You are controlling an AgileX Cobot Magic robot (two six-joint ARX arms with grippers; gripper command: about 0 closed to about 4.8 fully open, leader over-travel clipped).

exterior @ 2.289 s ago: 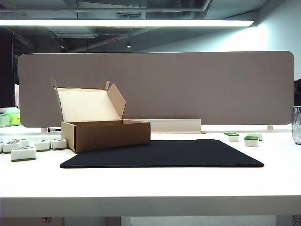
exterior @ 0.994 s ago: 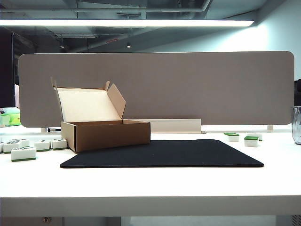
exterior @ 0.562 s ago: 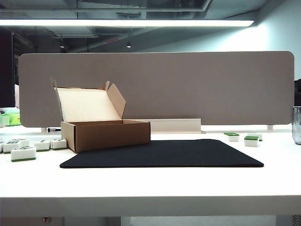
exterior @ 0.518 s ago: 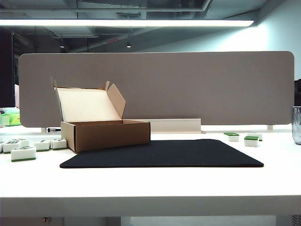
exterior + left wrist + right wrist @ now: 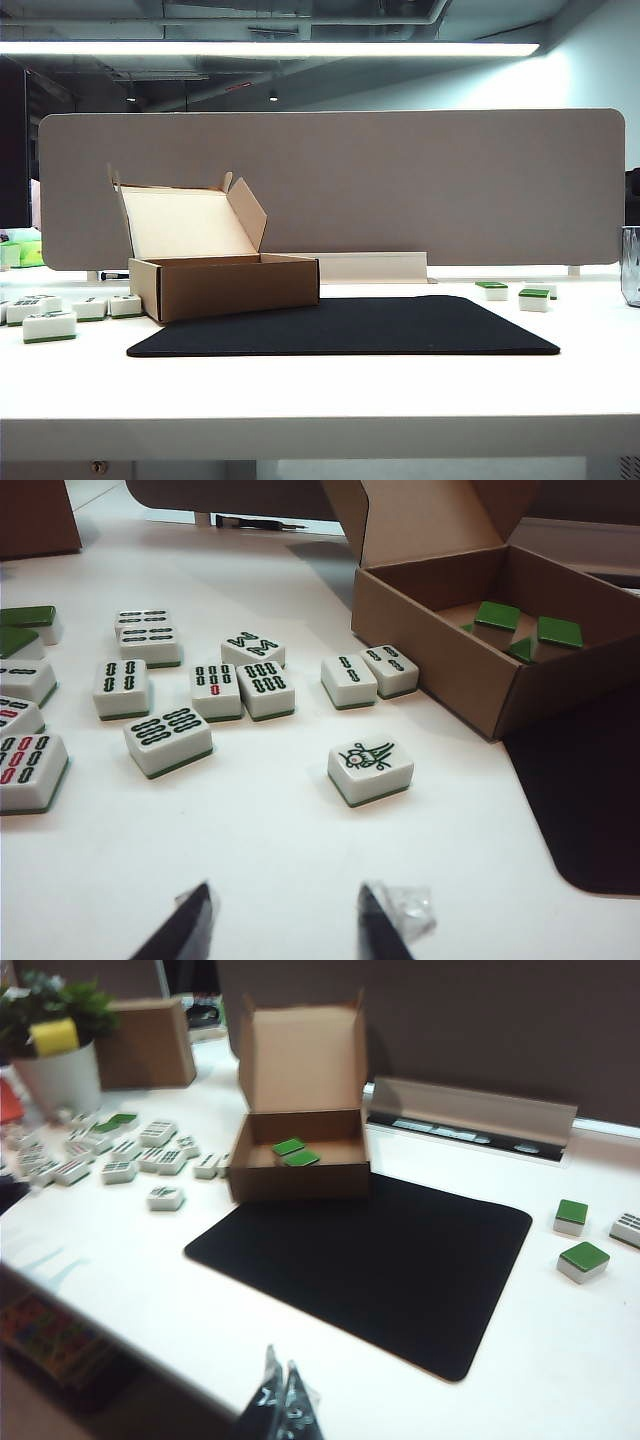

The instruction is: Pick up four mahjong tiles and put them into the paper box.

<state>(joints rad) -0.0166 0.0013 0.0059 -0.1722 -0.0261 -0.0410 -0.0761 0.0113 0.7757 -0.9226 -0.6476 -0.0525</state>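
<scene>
The paper box (image 5: 238,287) stands open at the black mat's back left corner, its lid raised. In the left wrist view three green-topped mahjong tiles (image 5: 497,615) lie inside the paper box (image 5: 440,675), with a sliver of green beside them. Two more green-topped mahjong tiles (image 5: 584,1257) rest on the table right of the mat; they also show in the exterior view as mahjong tiles (image 5: 534,298). My left gripper (image 5: 285,920) hangs open over bare table, short of the white-faced tiles. My right gripper (image 5: 280,1380) is shut and empty above the table's near edge. Neither gripper shows in the exterior view.
Several white-faced tiles with dark marks (image 5: 370,770) are scattered left of the box. The black mat (image 5: 340,325) covers the table's middle. A grey partition (image 5: 400,180) closes the back. A plant pot (image 5: 60,1075), a second brown box (image 5: 145,1045) and a glass (image 5: 631,265) stand at the edges.
</scene>
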